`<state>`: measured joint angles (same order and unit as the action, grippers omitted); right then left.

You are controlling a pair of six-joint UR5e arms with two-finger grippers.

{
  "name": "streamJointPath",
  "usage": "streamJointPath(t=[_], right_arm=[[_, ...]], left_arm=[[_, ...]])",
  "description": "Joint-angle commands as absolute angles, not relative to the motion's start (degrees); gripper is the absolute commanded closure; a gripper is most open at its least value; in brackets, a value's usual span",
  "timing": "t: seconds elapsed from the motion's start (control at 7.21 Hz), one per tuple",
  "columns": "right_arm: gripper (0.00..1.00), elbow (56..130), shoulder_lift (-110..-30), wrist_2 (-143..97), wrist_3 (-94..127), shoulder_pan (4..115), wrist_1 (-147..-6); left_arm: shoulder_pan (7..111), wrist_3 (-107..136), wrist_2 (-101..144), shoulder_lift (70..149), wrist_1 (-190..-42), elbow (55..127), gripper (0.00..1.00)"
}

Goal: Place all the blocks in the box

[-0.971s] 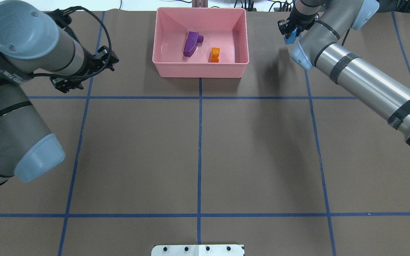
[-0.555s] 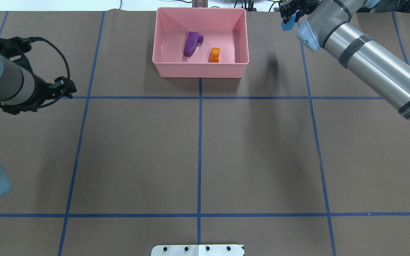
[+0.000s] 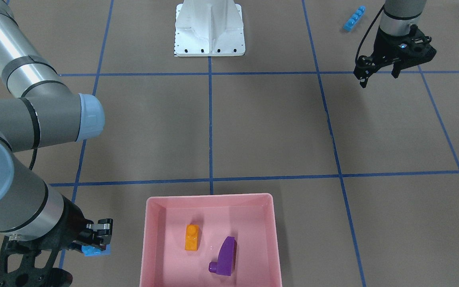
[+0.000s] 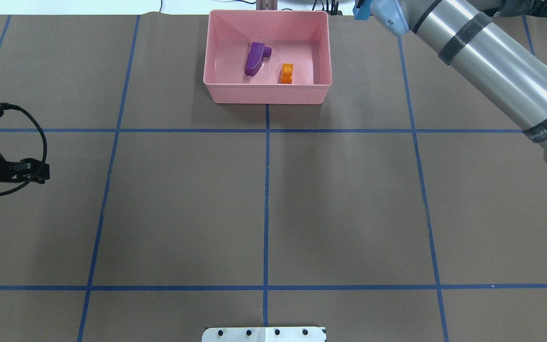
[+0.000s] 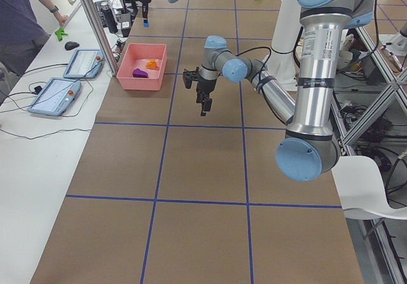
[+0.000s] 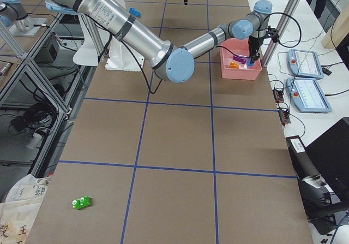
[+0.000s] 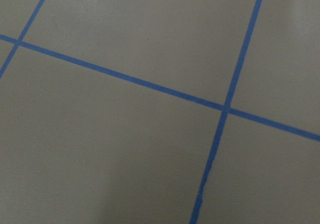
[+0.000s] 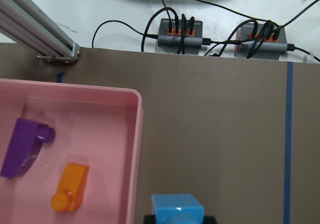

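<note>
Quick status for you: your right tool (image 3: 97, 244) is clamped on the small blue plastic cube brick (image 8: 177, 209). It's hanging just outside the shallow square pink plastic box (image 4: 267, 95), right next to the side wall on the robot's right, not over the inside yet.

In the box you've got the orange sloped plastic brick (image 3: 192, 237) and the purple sloped plastic brick (image 3: 225, 251). They're lying near each other on its floor but not touching.

Your left tool (image 3: 377, 76) is way off on the other side, pointing down at the brown paper-covered surface (image 4: 183, 204) with its blue tape grid. Its fingers are apart with nothing between them, and its wrist view only shows bare surface and tape lines.

The long blue four-stud plastic brick (image 3: 354, 18) is lying on the surface near that left tool, on the robot's side of it. The green two-stud plastic brick (image 6: 82, 202) is out at the robot's right end of the surface, well apart from everything else.
</note>
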<state>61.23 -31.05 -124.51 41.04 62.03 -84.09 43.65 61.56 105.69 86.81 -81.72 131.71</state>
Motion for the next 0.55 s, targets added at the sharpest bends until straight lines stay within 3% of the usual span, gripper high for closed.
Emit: streamJointPath(t=[0.0, 0.14, 0.42], right_arm=[[1.0, 60.9, -27.8, -124.6, 50.1, 60.3, -84.5], [1.0, 59.8, -26.6, -124.0, 53.8, 58.6, -82.9], [1.0, 49.7, -23.6, -118.4, 61.1, 54.5, -69.6]], left_arm=[[41.1, 57.5, 107.3, 76.6, -89.9, 133.6, 0.01], [40.2, 57.5, 107.3, 69.1, -99.5, 133.5, 0.01], [34.6, 57.6, 107.7, 59.2, -112.6, 133.5, 0.0]])
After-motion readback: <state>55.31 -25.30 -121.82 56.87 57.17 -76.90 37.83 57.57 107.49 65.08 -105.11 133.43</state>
